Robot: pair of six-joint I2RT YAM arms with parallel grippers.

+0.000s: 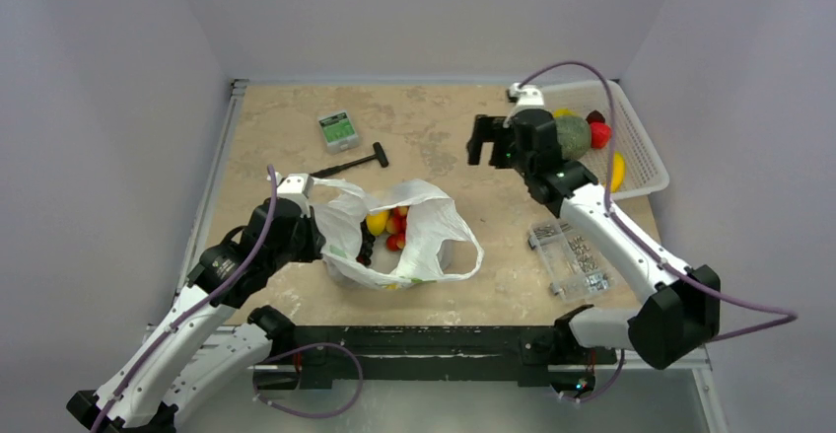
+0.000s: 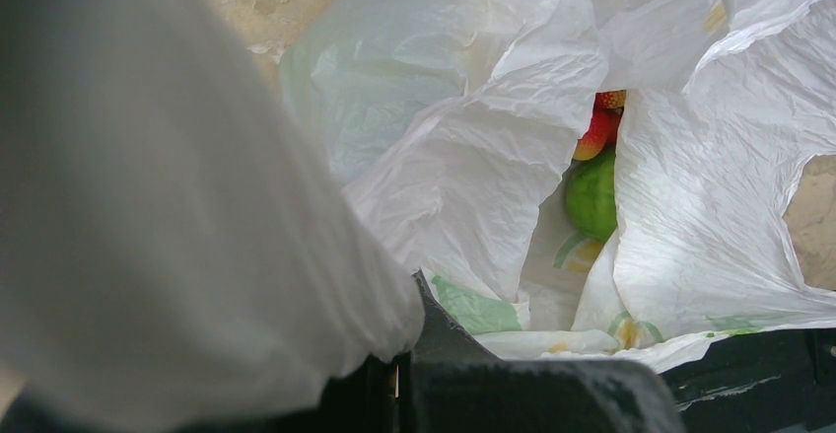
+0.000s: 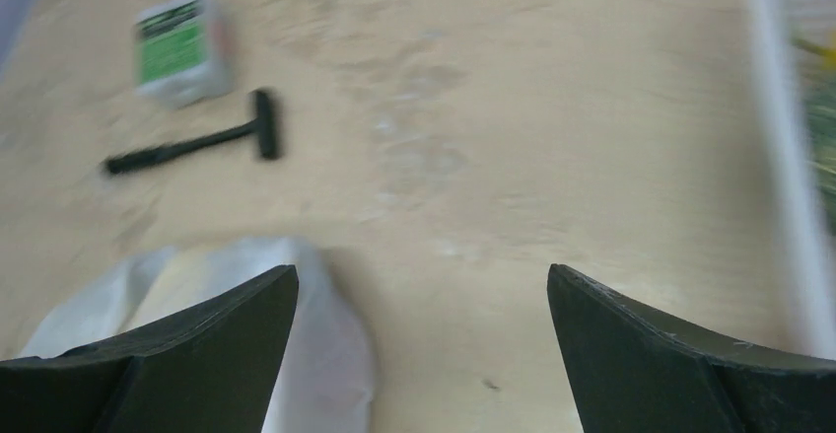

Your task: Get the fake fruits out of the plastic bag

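Our L arm (image 1: 232,265) bends fwd & inward, L gripper (image 1: 321,241) closed tight, angled down. Our R arm (image 1: 611,231) stretches far fwd, wrist turned left, R gripper (image 3: 422,285) w/ fingers spread wide.

The plastic bag (image 2: 473,157) hides most fruits (image 2: 592,196); the basket (image 3: 784,157) is blurred, cropped.

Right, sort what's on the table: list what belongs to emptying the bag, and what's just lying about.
Job in hand:
plastic bag
fake fruits inside it
white basket, holding other fruits

Lying about:
green-labelled box
black T-handle
clear box of screws
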